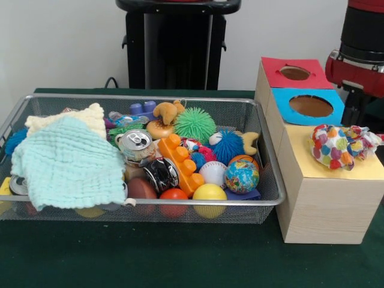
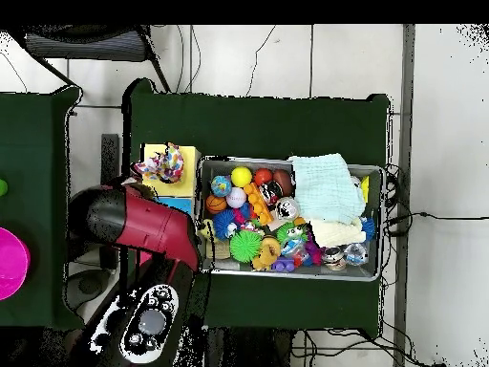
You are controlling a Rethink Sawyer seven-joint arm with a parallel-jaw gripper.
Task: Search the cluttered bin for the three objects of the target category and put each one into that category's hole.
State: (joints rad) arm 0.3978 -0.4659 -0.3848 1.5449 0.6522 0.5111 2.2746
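The wire-mesh bin (image 1: 264, 129) is full of toys; it also shows in the overhead view (image 2: 287, 272). One white cloth printed with coloured dots (image 1: 336, 146) lies bunched on the yellow top (image 1: 327, 171) of the wooden box, right of the bin, and covers the hole. The same cloth shows in the overhead view (image 2: 163, 165). No other printed cloth shows in the bin. The red and black arm (image 1: 360, 60) stands just behind the cloth at the right edge. Its gripper (image 1: 359, 117) is a dark part behind the cloth.
A mint waffle cloth (image 1: 69, 165) and a cream cloth (image 1: 66, 119) cover the bin's left part. Balls, a can (image 1: 137, 144), an orange brick (image 1: 180, 162) and a globe ball (image 1: 242, 176) fill the rest. Blue-topped (image 1: 310, 106) and red-topped (image 1: 294, 72) openings lie behind the yellow top.
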